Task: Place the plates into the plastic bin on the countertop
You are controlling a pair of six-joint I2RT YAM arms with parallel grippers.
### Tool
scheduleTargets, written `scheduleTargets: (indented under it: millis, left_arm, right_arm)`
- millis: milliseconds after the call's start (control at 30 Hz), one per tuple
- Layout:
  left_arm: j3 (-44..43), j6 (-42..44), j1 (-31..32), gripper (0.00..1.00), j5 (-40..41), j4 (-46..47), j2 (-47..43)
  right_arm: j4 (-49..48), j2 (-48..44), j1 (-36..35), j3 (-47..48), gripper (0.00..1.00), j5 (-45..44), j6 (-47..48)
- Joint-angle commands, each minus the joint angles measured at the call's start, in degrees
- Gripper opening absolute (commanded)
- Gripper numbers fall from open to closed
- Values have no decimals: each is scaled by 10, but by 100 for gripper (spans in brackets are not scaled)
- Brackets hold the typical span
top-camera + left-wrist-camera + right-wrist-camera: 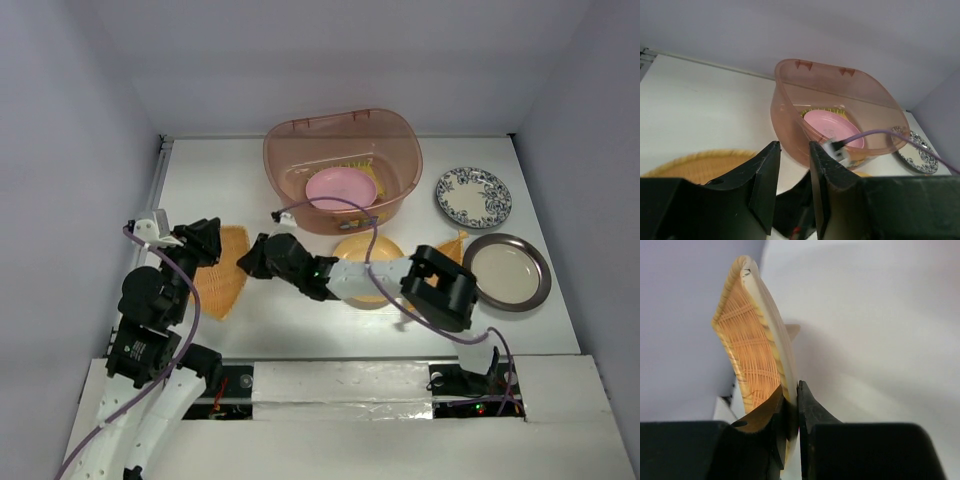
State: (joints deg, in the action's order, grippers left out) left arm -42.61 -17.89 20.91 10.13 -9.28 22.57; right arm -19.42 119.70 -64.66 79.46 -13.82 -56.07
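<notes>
Left of the plastic bin (285, 165), the right end effector (797, 395) clamps the woven plate (757, 350) — the left end effector (794, 147) gapes slightly, empty.

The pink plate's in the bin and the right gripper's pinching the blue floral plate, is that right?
Not quite. The right gripper is pinching the edge of a woven plate, not the blue floral plate, which lies untouched on the counter. The right wrist view shows the grip. The pink plate is indeed in the bin.
</notes>
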Motion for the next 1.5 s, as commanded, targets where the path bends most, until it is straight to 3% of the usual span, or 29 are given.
scheduleTargets:
  millis: [0, 233, 333, 467, 600, 933, 1033, 1067, 1167, 1233, 1467]
  left_arm:
    - [-8, -3, 3, 26, 41, 14, -21]
    - [0, 0, 3, 28, 21, 27, -24]
    - [2, 2, 3, 28, 13, 30, -24]
    - [4, 2, 3, 29, 9, 32, -24]
    - [5, 1, 3, 30, 9, 33, -24]
    - [7, 1, 3, 32, 2, 37, -15]
    - [7, 0, 3, 32, 1, 35, -3]
    - [6, -1, 3, 33, 1, 34, 1]
    - [4, -4, 3, 33, 2, 27, 21]
    - [2, -5, 3, 33, 4, 23, 38]
    - [2, -8, -9, 27, -14, 22, 74]
  right_arm:
    - [-80, -132, 40, -12, 0, -60, 64]
    - [-26, -277, 211, -66, 0, -5, 107]
    - [22, -286, 277, -58, 0, 56, 113]
    - [77, -258, 367, -27, 0, 116, 130]
    - [121, -215, 413, 11, 0, 155, 141]
    - [239, -89, 444, 131, 4, 207, 181]
    - [241, -78, 444, 134, 22, 208, 181]
    - [241, -80, 444, 130, 37, 203, 180]
    - [242, -97, 444, 122, 59, 182, 183]
    - [241, -118, 444, 112, 67, 171, 189]
    - [214, -196, 444, 53, 67, 161, 205]
